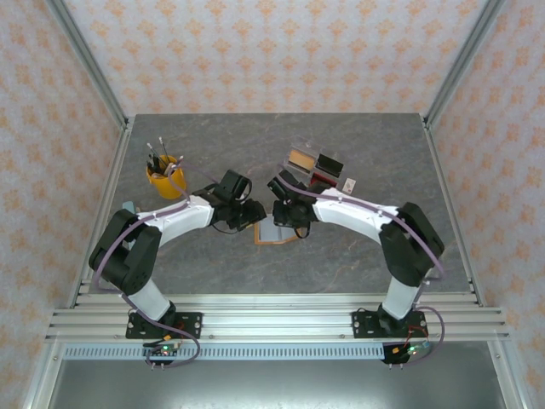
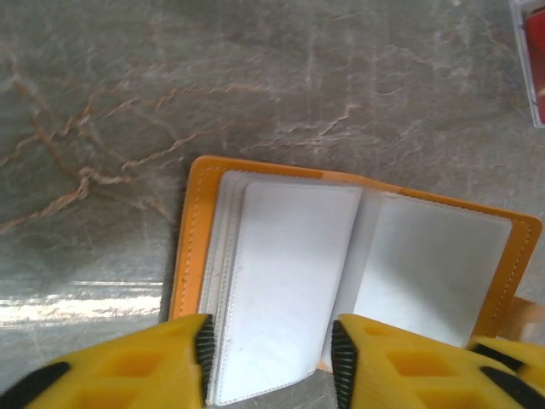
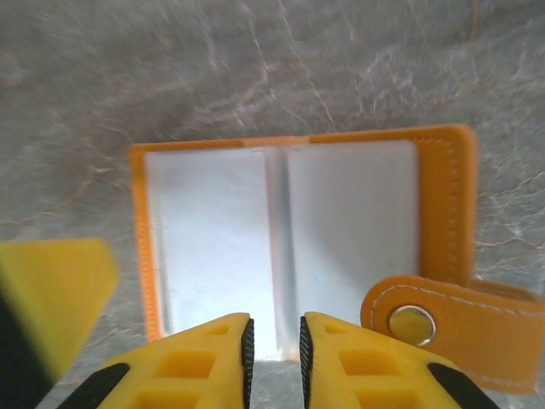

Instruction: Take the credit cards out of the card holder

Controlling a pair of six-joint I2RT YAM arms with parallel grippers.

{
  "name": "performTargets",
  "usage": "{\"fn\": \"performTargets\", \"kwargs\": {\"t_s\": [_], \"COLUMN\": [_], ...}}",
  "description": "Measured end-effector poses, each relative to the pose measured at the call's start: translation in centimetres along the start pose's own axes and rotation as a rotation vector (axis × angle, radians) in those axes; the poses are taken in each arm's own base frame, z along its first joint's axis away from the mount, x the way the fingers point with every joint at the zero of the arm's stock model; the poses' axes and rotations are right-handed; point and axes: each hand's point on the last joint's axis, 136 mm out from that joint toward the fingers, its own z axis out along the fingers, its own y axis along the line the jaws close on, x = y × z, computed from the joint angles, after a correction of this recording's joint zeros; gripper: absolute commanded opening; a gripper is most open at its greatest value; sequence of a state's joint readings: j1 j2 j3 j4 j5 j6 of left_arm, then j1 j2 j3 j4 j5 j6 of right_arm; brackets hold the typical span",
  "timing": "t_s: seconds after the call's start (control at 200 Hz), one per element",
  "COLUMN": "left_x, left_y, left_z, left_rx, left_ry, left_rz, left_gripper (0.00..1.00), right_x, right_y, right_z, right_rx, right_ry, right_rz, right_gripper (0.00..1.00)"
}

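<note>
1. The card holder (image 1: 274,230) lies open and flat on the grey table (image 1: 366,256), between my two grippers and near the middle of the near half. Nothing pins it down, so any sideways tug could slide the whole wallet instead of freeing a card.
2. The left gripper (image 2: 271,341) stands partly open and straddles the near edge of the stacked pale sleeves (image 2: 289,273). I cannot tell whether its pads touch them. If I close here I may pinch several sleeves at once and lift the holder off the table.
3. The right gripper (image 3: 274,336) is narrow, with only a slim gap, and sits right at the centre fold. I cannot tell whether it pinches a leaf or just hovers. A pull from this spot would strain the spine, not a card.
4. I see no card edge sticking out of the sleeves, which look blank and milky. I could grab plastic and believe that I have a card.
5. The tab clasp (image 3: 443,324) with its metal snap (image 3: 412,325) lies just beside the right fingers. It could catch on a finger and flip the cover shut.
6. Both wrists crowd the same small wallet, so the yellow fingers could knock together if I move both at once.
7. The clear tray (image 1: 313,162) sits just beyond the right wrist, and a hasty lift could sweep into it.
</note>
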State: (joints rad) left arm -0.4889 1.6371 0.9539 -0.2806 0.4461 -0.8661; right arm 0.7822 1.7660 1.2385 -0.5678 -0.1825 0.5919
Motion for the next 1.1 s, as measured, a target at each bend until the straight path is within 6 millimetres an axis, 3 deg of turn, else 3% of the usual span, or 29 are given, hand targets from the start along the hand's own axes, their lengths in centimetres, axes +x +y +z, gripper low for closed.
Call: {"fn": "performTargets", "kwargs": {"t_s": [0.16, 0.746, 1.101], "left_x": [0.5, 1.3, 1.6], "left_y": [0.1, 0.9, 0.4], "left_z": [0.6, 3.0, 3.3], "left_rx": [0.010, 0.000, 0.009], "left_ry": [0.028, 0.090, 0.100], "left_rz": [-0.007, -0.019, 0.002], "left_gripper": [0.27, 0.29, 0.22], "right_x": [0.8, 1.0, 1.1], "right_y": [-0.9, -2.0, -2.3], "right_z": [2.3, 4.0, 4.4], "right_rx": [0.032, 0.063, 0.074], "right_ry": [0.057, 0.079, 0.087], "right_rz": [0.029, 0.051, 0.054], "right_gripper": [0.23, 0.24, 0.24]}}
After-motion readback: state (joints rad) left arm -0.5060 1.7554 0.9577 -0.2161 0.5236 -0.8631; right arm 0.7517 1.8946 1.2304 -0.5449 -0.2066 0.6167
